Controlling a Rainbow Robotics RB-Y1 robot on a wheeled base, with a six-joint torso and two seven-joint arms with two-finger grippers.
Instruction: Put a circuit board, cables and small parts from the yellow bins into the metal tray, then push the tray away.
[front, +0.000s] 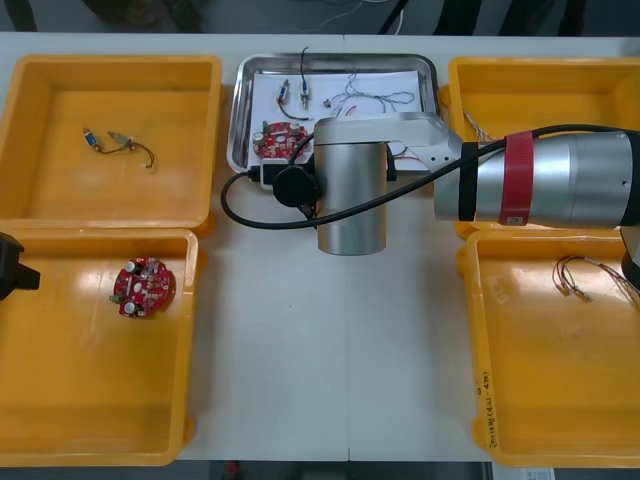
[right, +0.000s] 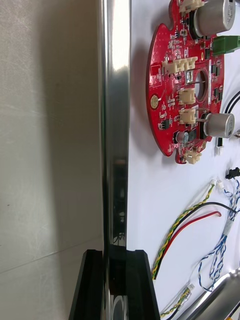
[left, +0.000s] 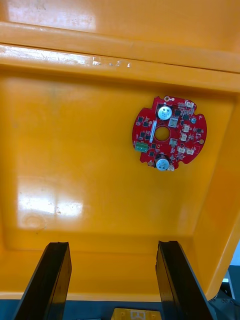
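Our right end effector (right: 114, 257) is closed on the near rim of the metal tray (front: 240, 120), near its middle, with one finger outside, one inside and the rim pinched between them. The tray sits on the table (front: 330, 350) between the yellow bins and holds a circuit board (right: 170, 75), cables (right: 190, 225) and small metal parts (front: 293, 95) on its white lining.

We judge the tray stiff, light and slick on the table, so it should slide readily. Held at just one point, though, it may swing as we push, and the loose load could shift.

Our left end effector (left: 112, 245) hangs with fingers apart over the near left bin (left: 75, 150), where a second board (left: 185, 140) lies.
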